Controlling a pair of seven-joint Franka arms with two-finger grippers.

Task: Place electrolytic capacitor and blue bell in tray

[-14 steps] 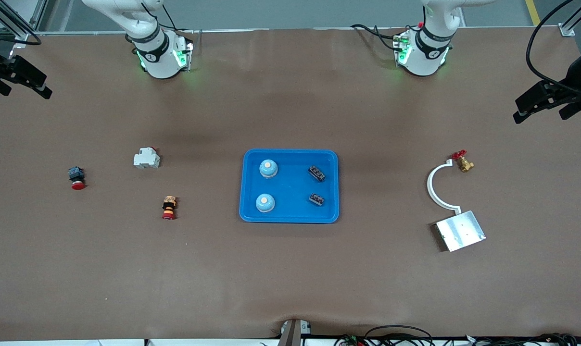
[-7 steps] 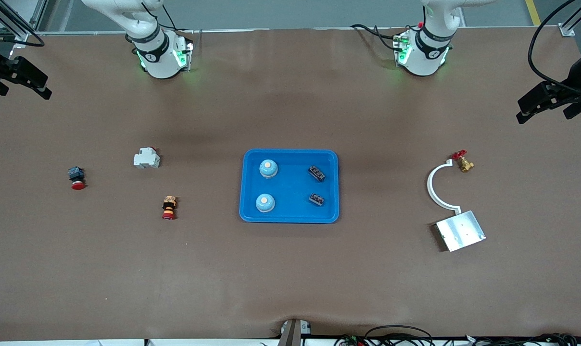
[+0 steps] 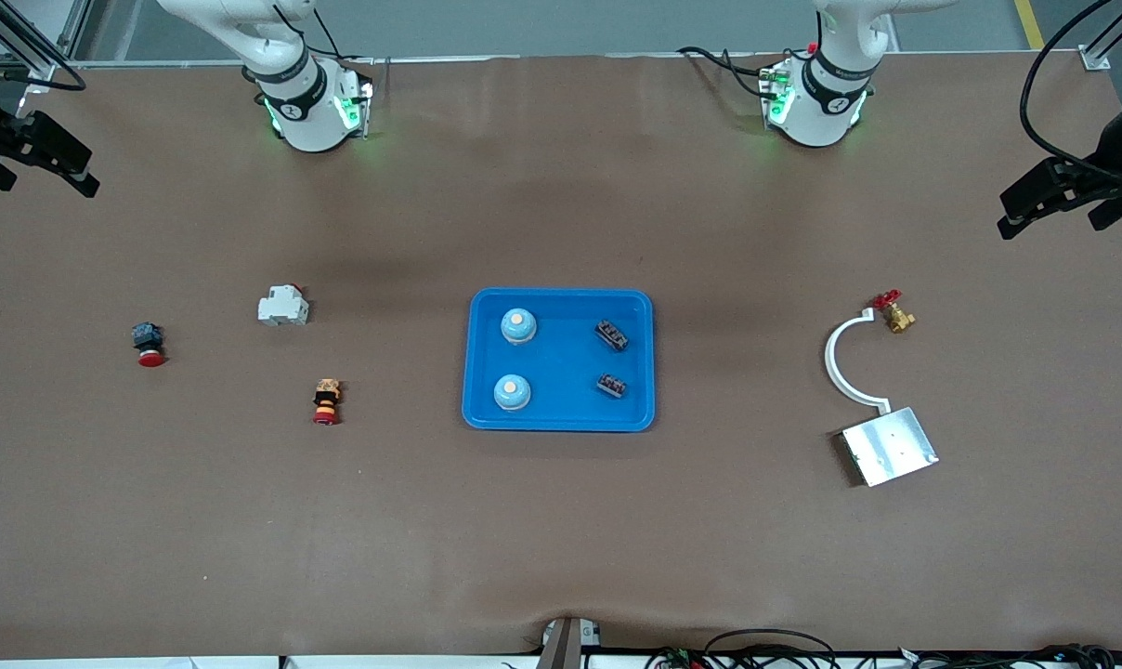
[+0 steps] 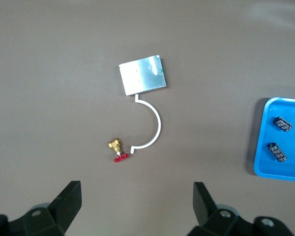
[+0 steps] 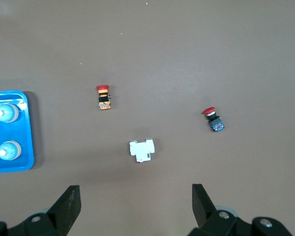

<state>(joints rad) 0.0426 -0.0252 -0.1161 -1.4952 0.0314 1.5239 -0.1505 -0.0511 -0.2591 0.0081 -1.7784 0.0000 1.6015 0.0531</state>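
Plate (image 3: 889,446): silver, nearest the front camera, toward the left arm's end of the counter (image 3: 561,539); no writing legible.
Clip (image 3: 844,358): white half-ring, one end touching the plate, other end just beside the valve (image 3: 893,311), brass with red handle.
Tray (image 3: 561,423): bright blue, mid-counter, between the two arms' reaches, long axis running across the counter from arm to arm.
Bells (image 3: 512,392): two blue domes in the tray, on the side toward the right arm; second one (image 3: 518,326) farther from the front camera.
Capacitors (image 3: 611,384): two small dark ribbed parts in the tray, on the side toward the left arm; second one (image 3: 612,334) farther from the front camera; markings too small to read.
Task state: judged done, both kinds of part already lying in the tray.
Stray parts: striped button (image 3: 326,401), red button (image 3: 148,344), white breaker (image 3: 283,306), all toward the right arm's end; no print readable.
Left hand (image 4: 136,201): fingers spread wide, gripping nothing, high over the counter's edge at its own end, well apart from the tray.
Right hand (image 5: 135,200): fingers spread wide, gripping nothing, high over the counter's edge at its own end, likewise well apart.
Deciding relation: tray lies inward from both hands, neither arm clearly nearer; no coming grasp apparent.
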